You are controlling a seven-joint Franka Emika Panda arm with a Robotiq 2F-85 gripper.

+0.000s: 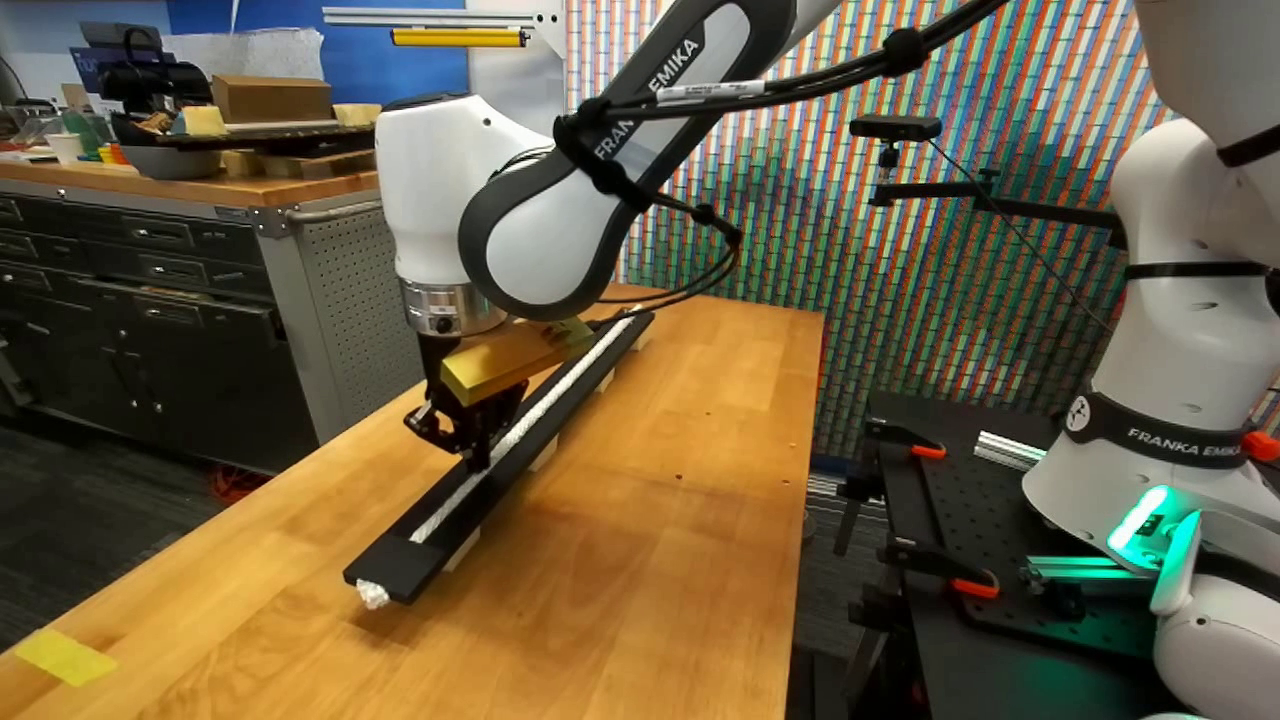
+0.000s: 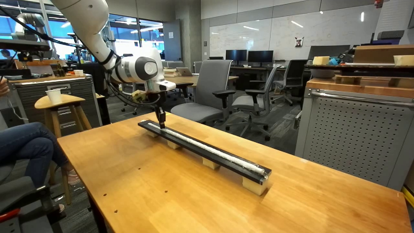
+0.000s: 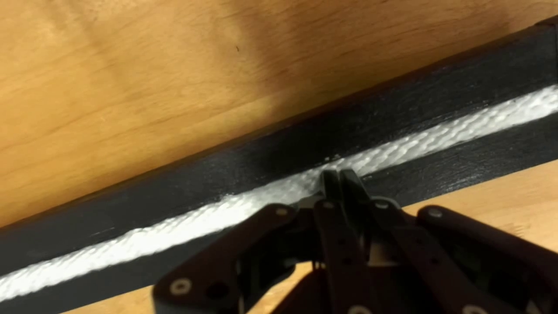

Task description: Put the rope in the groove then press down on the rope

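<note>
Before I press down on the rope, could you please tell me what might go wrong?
The shut tool appears to meet the rope at just one small spot, so it could slide off sideways or snag the braid. The grooved bar sits raised on separate blocks, so a hard push between them might flex or shift it.

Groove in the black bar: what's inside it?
A white rope, running lengthwise in all three views. It covers whatever is beneath it, so seating depth can't be told. In the wrist view the shut gripper also hides a short stretch of rope.
</note>
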